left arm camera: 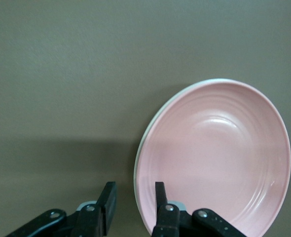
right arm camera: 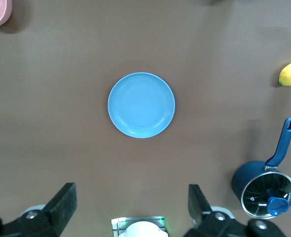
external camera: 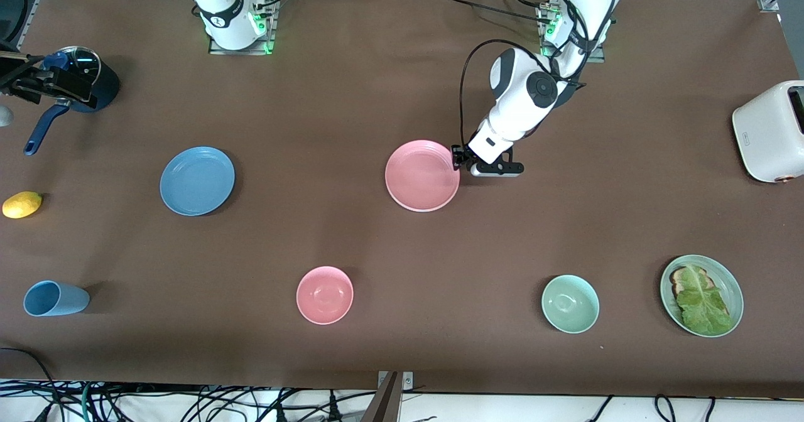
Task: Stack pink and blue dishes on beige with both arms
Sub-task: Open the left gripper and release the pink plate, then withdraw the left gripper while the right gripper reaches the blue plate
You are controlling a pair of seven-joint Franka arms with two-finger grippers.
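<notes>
Brown counter (external camera: 402,95) carries a blue plate (external camera: 197,180); a pink plate (external camera: 422,175); pink bowl (external camera: 325,294); green bowl (external camera: 570,303); blue cup (external camera: 55,298); lemon (external camera: 22,205); pot (external camera: 81,86); toaster (external camera: 770,131) — and a lettuce plate (external camera: 701,294).

Three plates — pink (external camera: 422,176), blue (external camera: 197,180), green (external camera: 701,294); two bowls (external camera: 325,294); one cup (external camera: 54,298).

1. Honestly nothing readable anywhere, no words or numbers I can make out.
2. The toaster (external camera: 771,132) has a tiny dark mark on its side, and it's too small to read.
</notes>
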